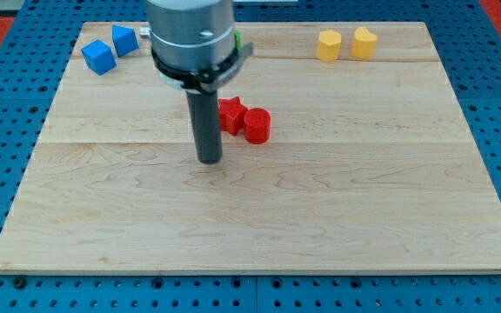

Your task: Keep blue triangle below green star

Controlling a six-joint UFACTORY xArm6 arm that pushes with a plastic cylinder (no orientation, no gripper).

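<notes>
Two blue blocks at the bench's top left corner, well up and to the view's left of my tip: blue block lower and further left, second blue block just beside it, higher and nearer the arm. Shapes too unclear to say which is the triangle. A green sliver showing at the right edge of the arm's body, above the tip and slightly right; mostly hidden, shape not readable. About level with the blue blocks, the lower blue one sitting a little beneath it in the view.

Tip down on the bench, touching no block. No telling any claw state: only a straight dark rod shows.

Just up and right of the tip, red star, close beside the rod. Red cylinder touching the star's right side. Far up and right, near the top edge, two yellow blocks side by side: left yellow and right yellow.
</notes>
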